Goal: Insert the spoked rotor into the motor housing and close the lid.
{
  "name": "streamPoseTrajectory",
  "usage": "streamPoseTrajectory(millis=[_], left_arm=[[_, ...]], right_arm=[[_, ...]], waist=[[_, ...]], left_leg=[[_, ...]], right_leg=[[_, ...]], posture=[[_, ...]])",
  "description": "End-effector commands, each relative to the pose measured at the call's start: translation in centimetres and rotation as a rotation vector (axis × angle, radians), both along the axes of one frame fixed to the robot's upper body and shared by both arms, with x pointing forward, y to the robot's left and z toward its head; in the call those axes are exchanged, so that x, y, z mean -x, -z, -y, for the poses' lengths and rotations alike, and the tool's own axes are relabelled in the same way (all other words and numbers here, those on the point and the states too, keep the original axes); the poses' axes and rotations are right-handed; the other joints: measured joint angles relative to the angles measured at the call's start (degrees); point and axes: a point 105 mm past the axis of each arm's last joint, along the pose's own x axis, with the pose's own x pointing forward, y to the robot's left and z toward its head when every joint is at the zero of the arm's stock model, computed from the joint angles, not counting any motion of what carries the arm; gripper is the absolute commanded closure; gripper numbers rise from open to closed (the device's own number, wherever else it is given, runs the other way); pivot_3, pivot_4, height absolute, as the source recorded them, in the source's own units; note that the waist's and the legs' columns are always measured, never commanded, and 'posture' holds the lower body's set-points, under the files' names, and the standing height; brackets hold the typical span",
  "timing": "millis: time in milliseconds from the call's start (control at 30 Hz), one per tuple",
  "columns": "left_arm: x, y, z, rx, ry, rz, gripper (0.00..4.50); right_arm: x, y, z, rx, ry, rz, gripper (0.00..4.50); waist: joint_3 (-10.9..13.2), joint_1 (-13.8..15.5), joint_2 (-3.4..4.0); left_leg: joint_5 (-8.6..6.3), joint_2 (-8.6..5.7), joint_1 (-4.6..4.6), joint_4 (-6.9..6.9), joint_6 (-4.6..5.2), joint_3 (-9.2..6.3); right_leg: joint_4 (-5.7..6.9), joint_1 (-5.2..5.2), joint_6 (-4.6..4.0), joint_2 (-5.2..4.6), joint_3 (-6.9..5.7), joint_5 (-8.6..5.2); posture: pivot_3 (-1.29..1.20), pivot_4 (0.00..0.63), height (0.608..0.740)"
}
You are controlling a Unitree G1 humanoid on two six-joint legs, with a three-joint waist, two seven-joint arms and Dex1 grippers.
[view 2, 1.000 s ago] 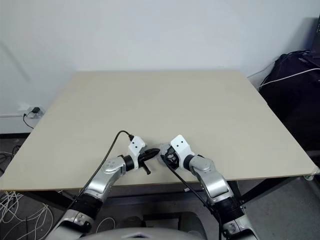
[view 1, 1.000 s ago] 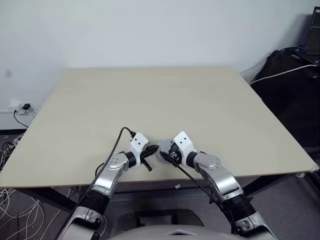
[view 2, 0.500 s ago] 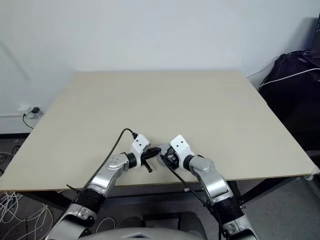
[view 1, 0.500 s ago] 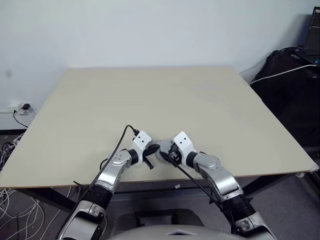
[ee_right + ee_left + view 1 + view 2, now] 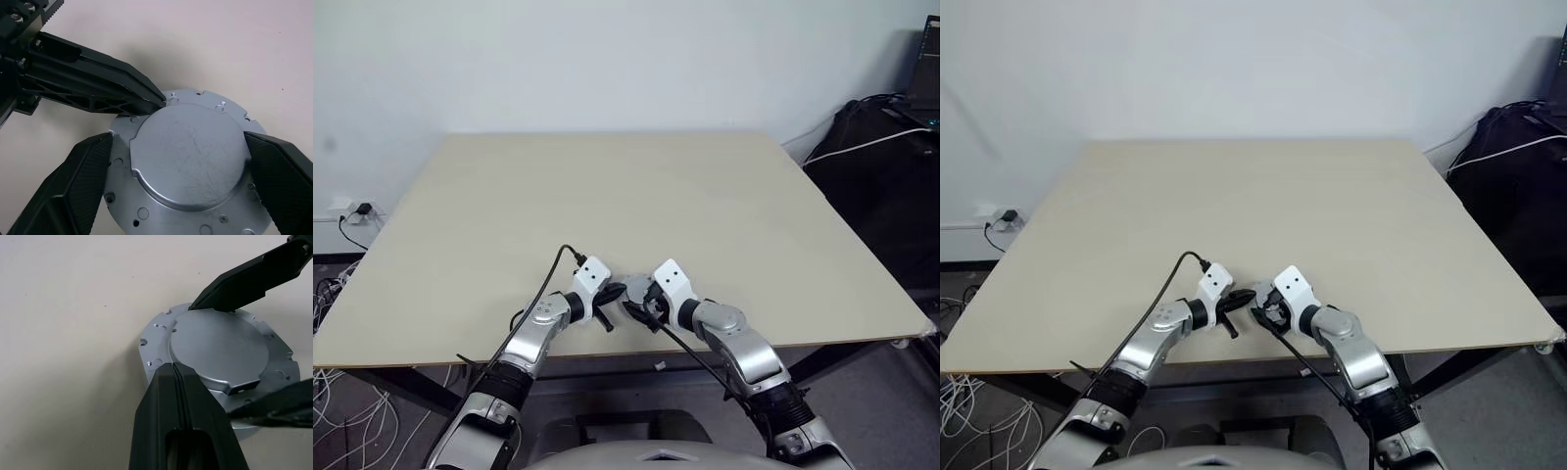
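A round silver metal assembly (image 5: 188, 171) lies flat on the beige table (image 5: 636, 196), close to its near edge, between the two grippers. In the wrist views it is a flanged disc with small screw holes around the rim and a raised, smooth, lightly scratched cap on top; it may be the motor housing turned over or already capped, but no windings, ribs or spokes can be made out from here. The left gripper (image 5: 177, 374) has its two black fingers pressed together, and their joined tip rests against the edge of the raised cap. The right gripper (image 5: 181, 169) stands with its jaws spread wide, one finger on each side of the flange and neither visibly pressing it. The piece looks like solid machined metal: probably heavy for its size, rigid, and slick on the polished faces, so the flange edge, taken across its full width, seems the surest hold, while the smooth cap would likely let fingertips slide. Compared with a second ago, the left forearm sits a little nearer the disc and the right jaws look slightly wider; the disc itself lies where it did.
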Motion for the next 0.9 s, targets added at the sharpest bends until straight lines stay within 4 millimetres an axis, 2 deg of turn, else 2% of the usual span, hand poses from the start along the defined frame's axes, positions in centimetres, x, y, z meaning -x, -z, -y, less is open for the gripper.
streamPoseTrajectory(millis=[33, 267, 567, 900], left_arm=[[0.1, -0.3, 0.5, -0.007, 0.03, 0.008, 4.5], [0.2, -0.3, 0.5, -0.005, 0.033, 0.006, 4.5], [0.3, -0.4, 0.5, -0.002, 0.034, 0.006, 4.5], [0.4, -0.3, 0.4, -0.002, 0.031, 0.003, 4.5]], right_arm=[[0.2, -0.3, -0.9, -0.037, -0.012, 0.008, 0.03], [-0.2, -0.7, -1.1, -0.057, 0.012, 0.021, 0.03], [-1.2, -0.6, 0.0, -0.033, 0.072, 0.041, 0.03], [-1.6, -1.7, 1.0, -0.041, 0.06, 0.074, 0.03]], waist=[[0.0, 0.0, 0.0], [0.0, 0.0, 0.0], [0.0, 0.0, 0.0], [0.0, 0.1, 0.0]], left_leg=[[0.02, 0.0, 0.0, 0.0, -0.03, 0.0], [0.03, 0.0, 0.0, 0.0, -0.05, 0.01], [0.07, -0.02, 0.0, 0.0, -0.11, 0.03], [0.05, -0.03, 0.0, 0.0, -0.08, 0.02]], right_leg=[[0.0, 0.0, 0.0, 0.0, 0.0, 0.0], [0.01, 0.0, 0.01, 0.0, 0.01, 0.01], [0.01, 0.0, 0.02, 0.0, 0.03, 0.01], [0.0, 0.0, 0.02, -0.01, 0.05, 0.01]], posture=[[0.0, 0.0, 0.74], [0.0, 0.0, 0.74], [0.0, 0.0, 0.74], [0.0, 0.0, 0.74]])
